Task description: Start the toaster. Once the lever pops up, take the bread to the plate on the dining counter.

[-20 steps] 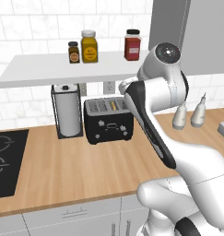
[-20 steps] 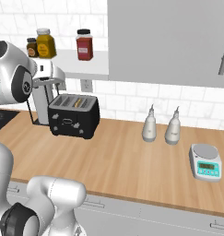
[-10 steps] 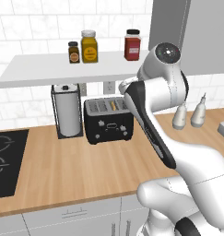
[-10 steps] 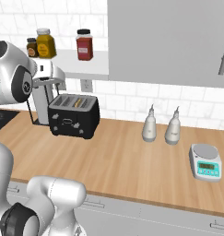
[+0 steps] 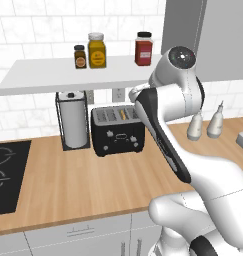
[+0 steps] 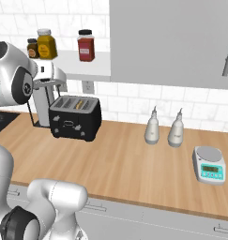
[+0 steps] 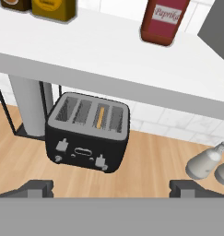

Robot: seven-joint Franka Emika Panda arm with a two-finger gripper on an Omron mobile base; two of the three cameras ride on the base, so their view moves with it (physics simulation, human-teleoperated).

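Observation:
The black toaster (image 5: 118, 135) (image 6: 73, 123) (image 7: 88, 138) stands on the wood wall counter, under a white shelf (image 5: 68, 76). The bread (image 7: 100, 117) (image 5: 124, 114) (image 6: 78, 104) stands edge-up in one of the toaster's right-hand slots, with only its tan top edge showing. My gripper (image 7: 109, 188) hangs open above and in front of the toaster, level with the shelf and touching nothing. Its fingertips (image 7: 34, 186) are spread wide. The plate and the dining counter are out of view.
A paper towel roll in a wire holder (image 5: 74, 122) stands just left of the toaster. Spice jars (image 5: 96, 50) sit on the shelf. Two grey shakers (image 6: 163, 130) and a small scale (image 6: 209, 165) are to the right, and a black cooktop (image 5: 5, 175) to the left.

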